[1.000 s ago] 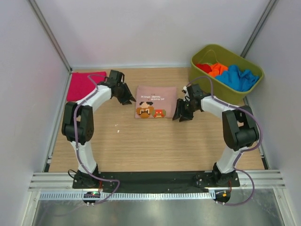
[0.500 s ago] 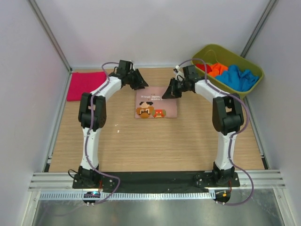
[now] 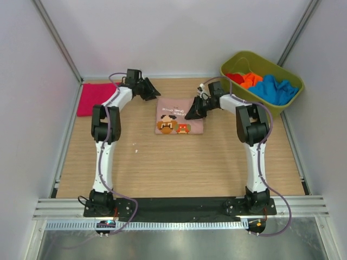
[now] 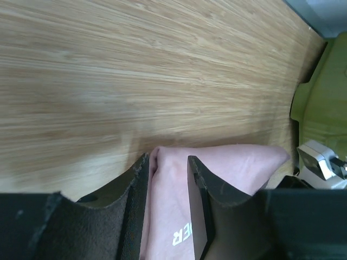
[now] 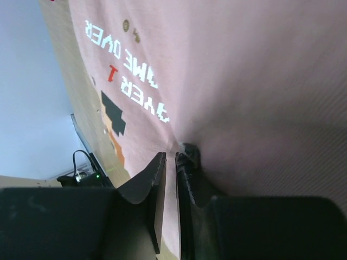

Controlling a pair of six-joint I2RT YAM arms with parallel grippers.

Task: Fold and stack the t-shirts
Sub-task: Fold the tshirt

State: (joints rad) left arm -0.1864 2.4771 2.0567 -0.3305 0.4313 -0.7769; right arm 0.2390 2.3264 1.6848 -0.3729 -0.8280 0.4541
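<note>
In the middle of the desk's far half lies the dusty-pink t-shirt [image 3: 179, 111], folded to a small rectangle with its cartoon print [image 3: 173, 127] facing up. A second ago the two grippers stood at its left and right sides; since then the left has swung up to its far edge and the right in over its middle. The left gripper [image 3: 153, 93] now has the far-left corner just below its jaws, which stand partly apart with nothing in the gap. That doesn't look to me like a grip yet. The right gripper [image 3: 190, 112] is over the middle, its jaws almost together on a puckered pinch of cloth. I take it the folding is not done and the pair is set to fold the shirt smaller. The magenta t-shirt [image 3: 99, 98] lies folded in the far-left corner, well apart, with bare wood between. The olive tub [image 3: 230, 81] of loose shirts [image 3: 271, 89] sits in the far-right corner, close behind the right arm. Toward the near edge the desk [image 3: 179, 168] offers open room.
</note>
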